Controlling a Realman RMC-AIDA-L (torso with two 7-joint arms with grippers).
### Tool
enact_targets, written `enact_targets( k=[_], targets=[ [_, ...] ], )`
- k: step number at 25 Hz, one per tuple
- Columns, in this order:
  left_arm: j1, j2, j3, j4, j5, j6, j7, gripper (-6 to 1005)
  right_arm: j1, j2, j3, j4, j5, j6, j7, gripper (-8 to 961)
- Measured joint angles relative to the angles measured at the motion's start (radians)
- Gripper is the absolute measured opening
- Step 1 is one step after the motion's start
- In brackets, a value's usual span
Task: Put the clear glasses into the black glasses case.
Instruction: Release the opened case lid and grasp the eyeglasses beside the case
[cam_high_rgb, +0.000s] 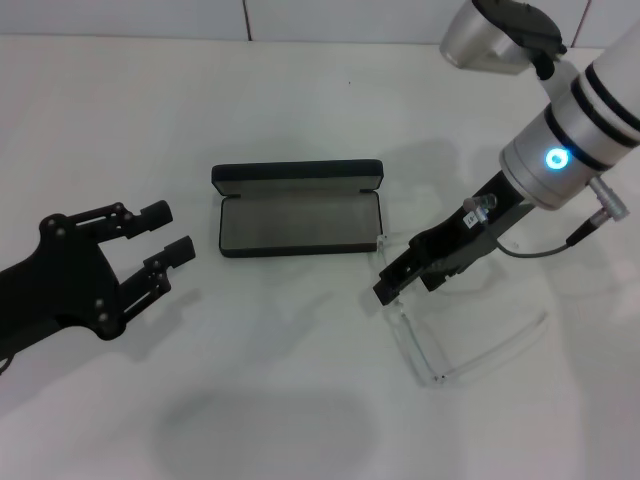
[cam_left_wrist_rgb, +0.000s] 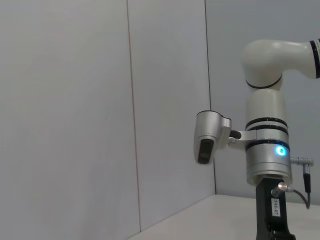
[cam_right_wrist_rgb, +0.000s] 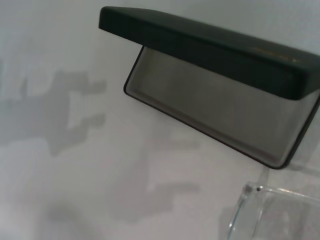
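Note:
The black glasses case (cam_high_rgb: 298, 222) lies open in the middle of the table, its grey lining up and its lid standing along the far side; the right wrist view shows it close up (cam_right_wrist_rgb: 215, 112). The clear glasses (cam_high_rgb: 437, 345) rest right of the case, front towards it and temple arms pointing away. One corner of the clear glasses (cam_right_wrist_rgb: 260, 212) appears in the right wrist view. My right gripper (cam_high_rgb: 396, 277) hovers over the middle of the glasses' front. My left gripper (cam_high_rgb: 168, 232) is open left of the case, holding nothing.
The white table (cam_high_rgb: 300, 100) meets a pale wall at the back. In the left wrist view, only the wall, a strip of the table and my right arm (cam_left_wrist_rgb: 265, 150) show. Bare tabletop lies in front of the case and between it and the left gripper.

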Motion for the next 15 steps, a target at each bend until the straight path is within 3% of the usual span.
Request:
enact_targets(
  k=[15],
  targets=[
    [-0.001, -0.002, 0.0, -0.013, 0.005, -0.001, 0.004, 374, -0.013, 0.002, -0.059, 0.011, 0.019, 0.055, 0.007, 701]
  ],
)
